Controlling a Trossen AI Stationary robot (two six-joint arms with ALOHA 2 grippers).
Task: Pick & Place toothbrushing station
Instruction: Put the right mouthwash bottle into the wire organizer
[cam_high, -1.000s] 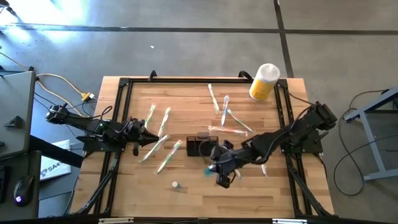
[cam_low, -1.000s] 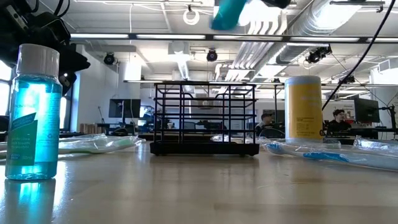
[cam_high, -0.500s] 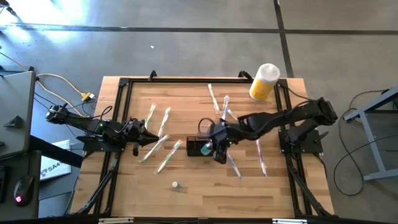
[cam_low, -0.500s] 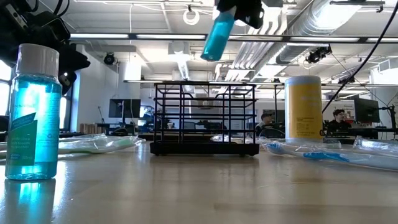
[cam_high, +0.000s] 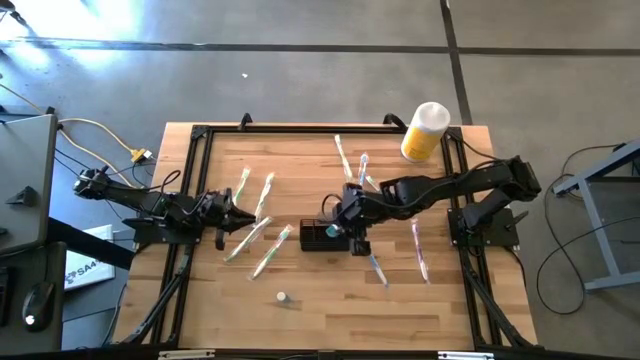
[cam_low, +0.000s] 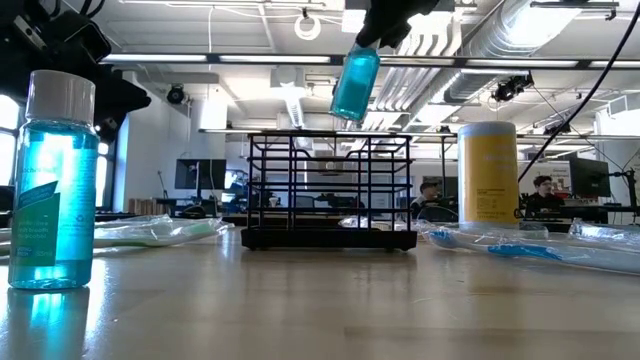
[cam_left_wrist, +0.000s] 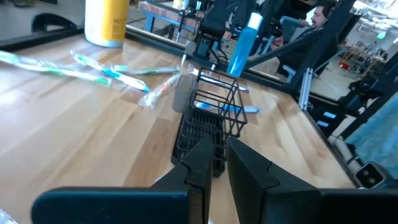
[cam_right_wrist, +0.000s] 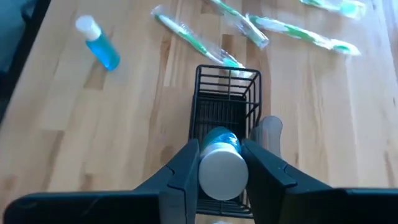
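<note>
Toothbrushing station (cam_high: 318, 236): one black wire-mesh caddy, upright near middle of wooden bench (cam_high: 300, 310), empty of bottle so far as visible.

Counts, high view:
- Mouthwash bottles, blue liquid, white cap: two. One held bottle (cam_low: 354, 82) in air, tilted, directly above caddy; one standing bottle (cam_low: 50, 180) upright on bench well apart from caddy, toward near edge. Label text on standing bottle present but not readable.
- Yellow cylinder with white cap (cam_high: 424, 131): one, at far right corner of bench. No legible print.
- Wrapped toothbrushes: left group (cam_high: 255, 225) of about four left of caddy; right group (cam_high: 360, 180) of roughly five or six behind and right of caddy. Exact count uncertain where overlapping.

Right gripper (cam_right_wrist: 221, 163): above caddy, fingers (cam_right_wrist: 266, 171) closed on held bottle, gripping white cap, one finger each side. Bottle base pointed down toward caddy's open top, not yet inside.

Left gripper (cam_high: 232, 217): low over left side of bench, beside left group of toothbrushes, well apart from caddy. Fingers (cam_left_wrist: 252, 168) nearly together, narrow gap between, nothing held.

People seated at desks in room beyond bench, low view.
</note>
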